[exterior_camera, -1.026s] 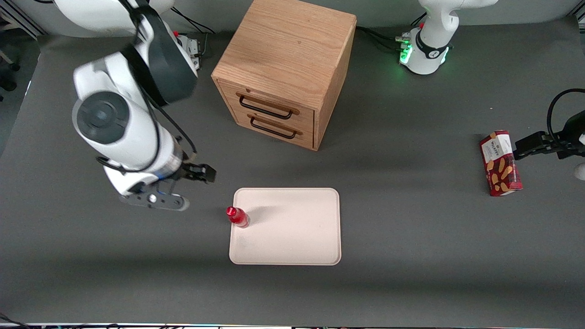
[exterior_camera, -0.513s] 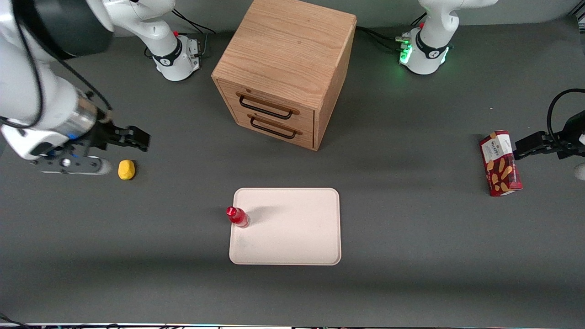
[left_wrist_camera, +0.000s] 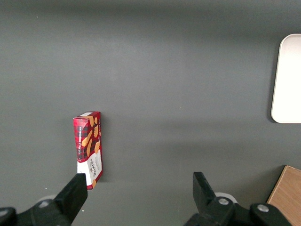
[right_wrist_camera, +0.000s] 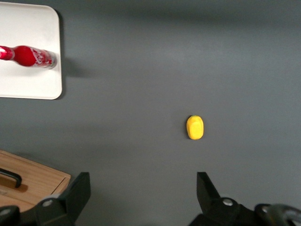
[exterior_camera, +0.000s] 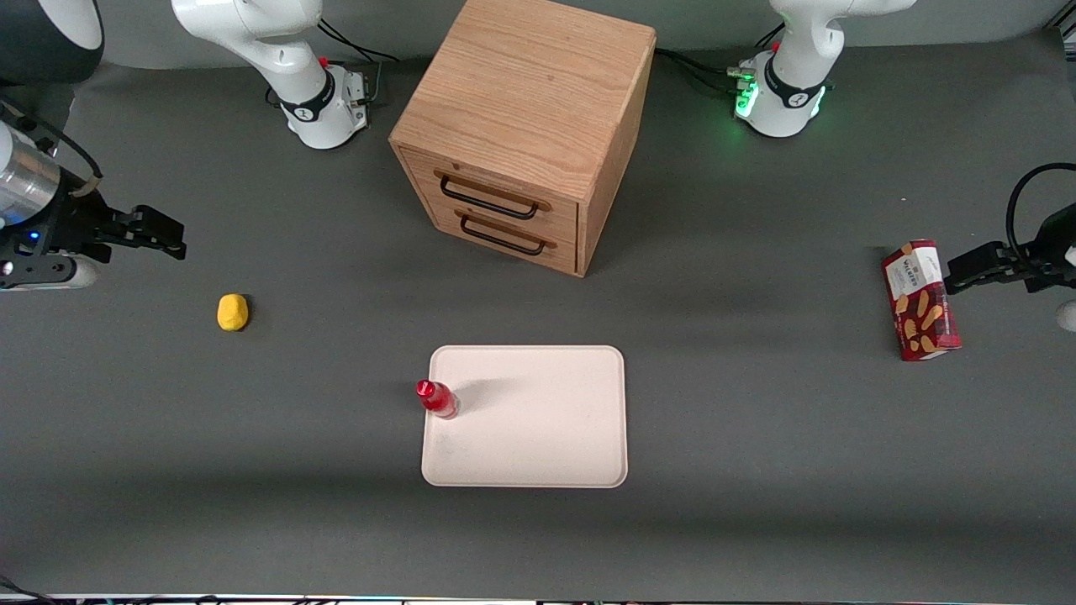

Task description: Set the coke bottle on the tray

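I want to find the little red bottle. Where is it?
The coke bottle stands on the tray, at its edge nearest the working arm's end; the open gripper is far off.

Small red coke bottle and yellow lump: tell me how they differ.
The small red coke bottle stands upright on the pale cream-pink tray, at its edge; the rounded yellow lump lies on the bare grey table, toward the working arm's end. The bottle is capped and slim; the lump is egg-shaped. Both are similarly small, and the gripper, jaws open, holds neither.
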Controlling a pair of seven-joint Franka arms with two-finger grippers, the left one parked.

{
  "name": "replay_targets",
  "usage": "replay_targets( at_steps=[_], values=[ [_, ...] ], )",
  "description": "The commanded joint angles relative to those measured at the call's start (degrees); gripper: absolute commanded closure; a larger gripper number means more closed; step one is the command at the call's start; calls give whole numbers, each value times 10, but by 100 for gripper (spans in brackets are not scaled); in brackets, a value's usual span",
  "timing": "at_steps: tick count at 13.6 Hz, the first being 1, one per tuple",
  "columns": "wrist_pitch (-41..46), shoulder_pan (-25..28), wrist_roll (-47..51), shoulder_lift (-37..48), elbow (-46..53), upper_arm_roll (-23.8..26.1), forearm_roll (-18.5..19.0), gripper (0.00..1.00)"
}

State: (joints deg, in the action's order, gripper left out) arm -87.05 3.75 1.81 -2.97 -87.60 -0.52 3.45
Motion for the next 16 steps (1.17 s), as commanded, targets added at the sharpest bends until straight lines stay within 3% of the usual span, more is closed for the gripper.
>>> replay_targets(
  at_steps=[1,3,16],
  values=[
    [-31,0,-36,21,-35,-33,-14,0],
    [-47,1,-49,22,-38,-42,-33,0],
    [-57,0,-40,21,-37,-43,-32,0]
  ],
)
